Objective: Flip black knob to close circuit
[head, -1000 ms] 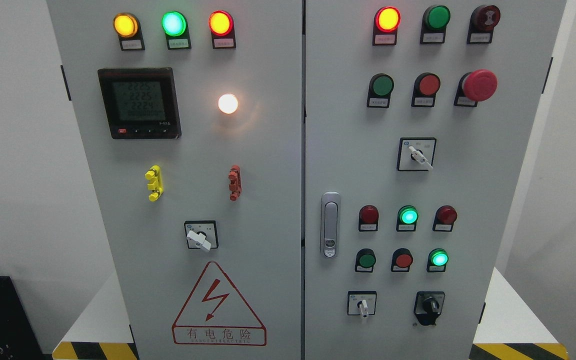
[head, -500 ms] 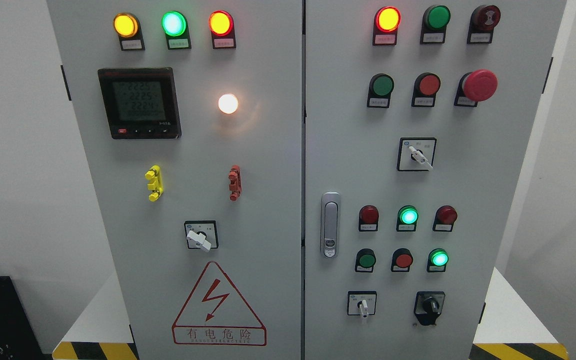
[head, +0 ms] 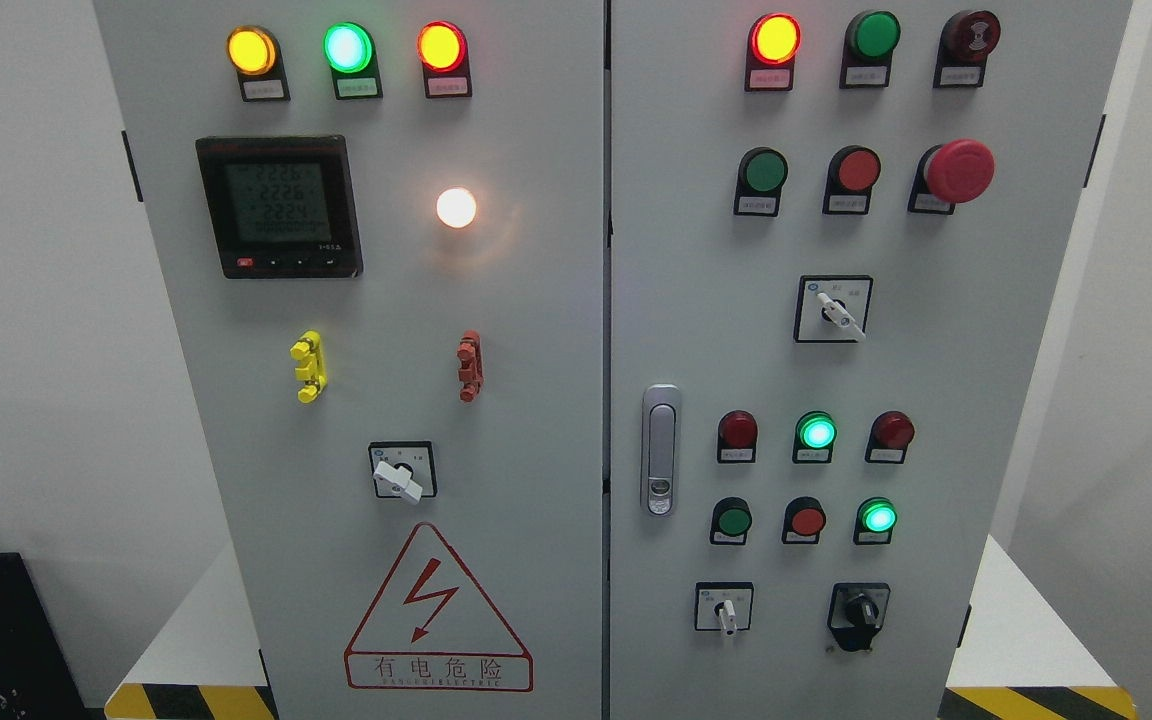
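Note:
The black knob (head: pixel 859 612) is a rotary switch at the lower right of the right cabinet door (head: pixel 996 420), its handle pointing roughly down. To its left is a small white selector switch (head: pixel 726 610). Above them run rows of pilot lamps, with a green lamp (head: pixel 878 517) and another green lamp (head: pixel 816 432) lit. Neither of my hands nor arms appears in the head view.
The grey cabinet has a left door (head: pixel 536 330) with a meter display (head: pixel 279 206), a lit white lamp (head: pixel 456 207), yellow (head: pixel 308 366) and red (head: pixel 470 366) clips and a white selector (head: pixel 399 478). A red mushroom button (head: pixel 959 170) and a door latch (head: pixel 660 450) are on the right door.
Only the digits on the meter display flicker; nothing else has moved.

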